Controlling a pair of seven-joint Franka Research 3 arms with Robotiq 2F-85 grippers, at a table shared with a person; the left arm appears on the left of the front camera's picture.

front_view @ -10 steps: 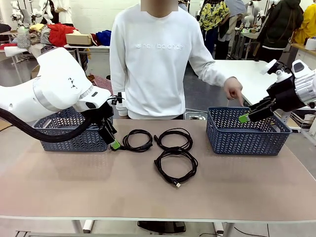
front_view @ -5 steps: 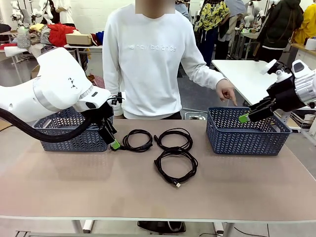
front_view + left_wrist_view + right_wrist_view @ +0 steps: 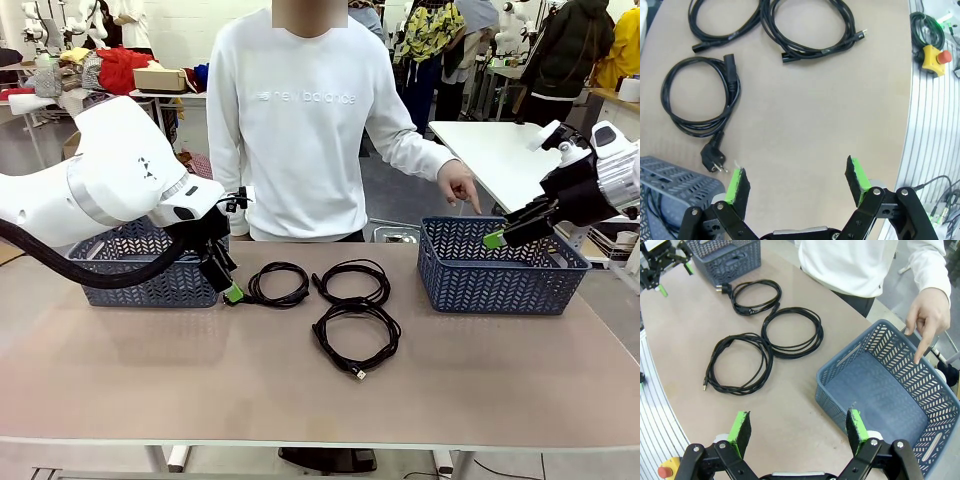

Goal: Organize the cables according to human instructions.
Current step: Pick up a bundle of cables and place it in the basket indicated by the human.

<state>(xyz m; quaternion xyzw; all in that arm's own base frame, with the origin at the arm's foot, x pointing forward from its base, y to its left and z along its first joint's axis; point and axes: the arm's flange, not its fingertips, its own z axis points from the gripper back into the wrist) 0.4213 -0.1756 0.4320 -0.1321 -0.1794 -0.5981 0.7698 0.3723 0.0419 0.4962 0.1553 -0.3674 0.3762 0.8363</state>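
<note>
Three black coiled cables lie mid-table: one (image 3: pixel 278 284) at the left, one (image 3: pixel 352 281) beside it, one (image 3: pixel 357 335) nearer me. My left gripper (image 3: pixel 230 288) hangs open just left of the left coil (image 3: pixel 700 97), whose plug (image 3: pixel 712 160) lies by my finger; nothing sits between the pads of the left gripper (image 3: pixel 796 170). My right gripper (image 3: pixel 497 238) hovers open over the right blue basket (image 3: pixel 500 285). In the right wrist view the right gripper (image 3: pixel 798 415) is bare, with the coils (image 3: pixel 792 332) beyond it. The person's hand (image 3: pixel 927 320) points a finger down into this basket (image 3: pixel 840 365).
A second blue basket (image 3: pixel 140 285) stands at the left, half behind my left arm; its corner (image 3: pixel 670 180) shows a dark cord inside. A yellow and red stop button (image 3: pixel 931 56) sits on the metal rail at the table's near edge. The person stands at the far side.
The person has shifted a little to the left and the pointing hand has drawn slightly back from the right basket. Both arms and the cables are still.
</note>
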